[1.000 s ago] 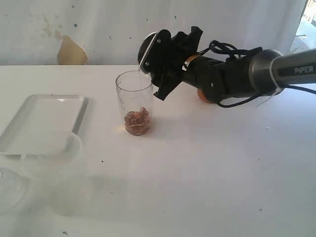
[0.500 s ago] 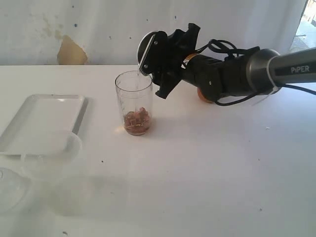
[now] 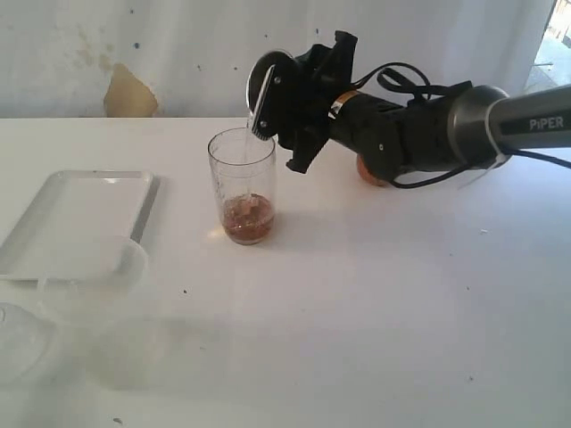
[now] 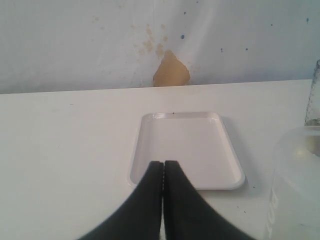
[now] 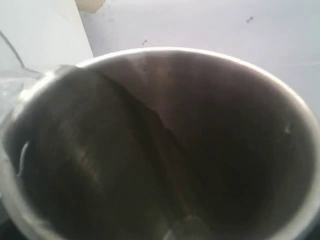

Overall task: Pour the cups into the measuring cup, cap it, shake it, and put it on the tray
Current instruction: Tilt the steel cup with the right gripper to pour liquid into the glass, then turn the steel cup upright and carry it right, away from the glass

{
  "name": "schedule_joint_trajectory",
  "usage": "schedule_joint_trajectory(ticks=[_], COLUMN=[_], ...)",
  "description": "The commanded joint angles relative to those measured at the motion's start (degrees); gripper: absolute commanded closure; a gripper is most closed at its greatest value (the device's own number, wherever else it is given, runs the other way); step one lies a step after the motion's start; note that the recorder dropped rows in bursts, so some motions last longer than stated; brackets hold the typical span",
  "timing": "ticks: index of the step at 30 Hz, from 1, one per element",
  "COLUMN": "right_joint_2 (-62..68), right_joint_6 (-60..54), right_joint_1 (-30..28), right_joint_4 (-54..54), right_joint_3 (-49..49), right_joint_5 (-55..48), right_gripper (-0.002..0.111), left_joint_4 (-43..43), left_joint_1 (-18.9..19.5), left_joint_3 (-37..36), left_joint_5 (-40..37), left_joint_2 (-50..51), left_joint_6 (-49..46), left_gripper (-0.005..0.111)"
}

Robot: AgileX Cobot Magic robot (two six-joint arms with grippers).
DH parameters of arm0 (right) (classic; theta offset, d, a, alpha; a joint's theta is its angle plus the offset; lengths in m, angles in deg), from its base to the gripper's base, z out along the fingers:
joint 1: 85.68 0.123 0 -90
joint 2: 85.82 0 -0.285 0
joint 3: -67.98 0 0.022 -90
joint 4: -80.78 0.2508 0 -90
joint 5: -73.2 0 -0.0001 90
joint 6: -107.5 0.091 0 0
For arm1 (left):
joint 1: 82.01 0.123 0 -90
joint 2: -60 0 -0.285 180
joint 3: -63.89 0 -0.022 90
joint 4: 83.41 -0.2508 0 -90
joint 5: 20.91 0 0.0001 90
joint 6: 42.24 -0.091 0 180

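The steel tumbler (image 3: 261, 92) is tipped on its side over the measuring cup (image 3: 243, 183), with my right gripper (image 3: 290, 105) shut on it. A thin stream falls from its rim into the clear cup, which holds brownish pieces at the bottom. The right wrist view looks straight into the tumbler (image 5: 200, 140), which hides the fingers. The brown wooden cup (image 3: 365, 171) peeks out behind the right arm. The white tray (image 3: 76, 218) lies at the left. My left gripper (image 4: 163, 166) hangs shut and holds nothing, high above the table and well short of the tray (image 4: 187, 142).
A wide frosted container (image 3: 89, 299) stands at the front left next to the tray, with a clear lid (image 3: 18, 343) beside it. The same container (image 4: 295, 190) sits close beside my left gripper. A pale wall runs behind the table.
The right gripper has lifted slightly and tipped the tumbler further over the measuring cup. The left arm has not visibly moved.
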Motion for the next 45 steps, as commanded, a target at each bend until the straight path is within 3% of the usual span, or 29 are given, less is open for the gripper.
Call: schedule_joint_trajectory(ticks=[1, 5, 27, 32, 36, 41, 45], right_joint_2=[-1.9, -2.3, -2.3, -2.3, -2.8, -4.1, -7.2], right_joint_6=[-2.6, -7.4, -10.1, -8.6, 2.8, 25.8, 35.5], right_joint_1=[0.0, 0.0, 0.0, 0.0, 0.0, -0.2, -1.8], right_joint_4=[0.1, 0.0, 1.4, 9.0, 20.2, 20.7, 21.1], right_joint_3=[-0.8, -0.8, -0.8, -0.8, -0.8, -0.8, -0.1], right_joint_5=[4.1, 4.1, 4.7, 4.5, -2.0, -12.2, -18.8], right_gripper=[0.108, 0.108, 0.108, 0.108, 0.108, 0.108, 0.108], left_joint_4=[-0.1, -0.1, -0.1, -0.1, -0.1, -0.1, -0.1], left_joint_1=[-0.1, -0.1, -0.1, -0.1, -0.1, -0.1, -0.1], left_joint_3=[-0.3, -0.3, -0.3, -0.3, -0.3, -0.3, -0.3], left_joint_5=[0.0, 0.0, 0.0, 0.0, 0.0, 0.0, 0.0], left_joint_2=[-0.1, -0.1, -0.1, -0.1, -0.1, -0.1, -0.1], left_joint_6=[0.1, 0.1, 0.1, 0.1, 0.1, 0.1, 0.1], left_gripper=[0.106, 0.106, 0.106, 0.106, 0.106, 0.106, 0.106])
